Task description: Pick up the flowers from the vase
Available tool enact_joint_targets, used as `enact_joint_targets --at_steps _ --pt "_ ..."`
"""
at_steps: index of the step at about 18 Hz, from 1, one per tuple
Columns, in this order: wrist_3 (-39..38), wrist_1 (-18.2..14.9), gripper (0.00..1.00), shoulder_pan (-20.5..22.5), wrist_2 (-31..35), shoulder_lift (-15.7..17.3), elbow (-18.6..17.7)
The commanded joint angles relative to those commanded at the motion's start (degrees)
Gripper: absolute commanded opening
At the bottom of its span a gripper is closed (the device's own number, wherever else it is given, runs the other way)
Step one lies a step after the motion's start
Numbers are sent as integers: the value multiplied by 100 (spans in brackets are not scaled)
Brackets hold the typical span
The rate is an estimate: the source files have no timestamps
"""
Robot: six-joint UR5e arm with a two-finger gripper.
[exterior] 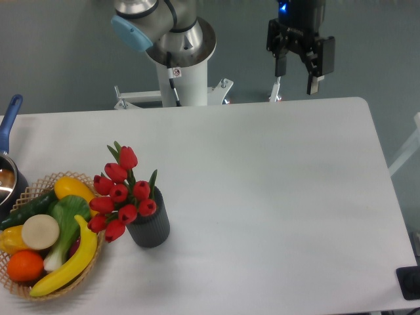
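Note:
The flowers, a bunch of red tulip buds with green leaves, stand in the vase, a small dark grey ribbed pot at the front left of the white table. The bunch leans to the left, over the basket's edge. My gripper hangs high above the table's back edge, far to the right of the flowers. Its two fingers are spread apart with nothing between them.
A wicker basket with fruit and vegetables sits right next to the vase on its left. A blue-handled saucepan is at the left edge. The robot's white base column stands behind the table.

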Motion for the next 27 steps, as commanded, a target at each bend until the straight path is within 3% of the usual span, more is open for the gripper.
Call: enact_joint_targets --at_steps 8,10,16,21,23,27 --pt "-62 0 100 -79 -26 0 -61" --pt "-140 17 100 -79 -88 96 -254" --pt "-1377 922 100 -88 -799 264 -896" --pt "-2056 958 100 -219 -826 237 -940" --pt "-2179 975 100 -324 -870 229 -1115" --pt "-2521 1090 100 -545 -1676 229 -1555"
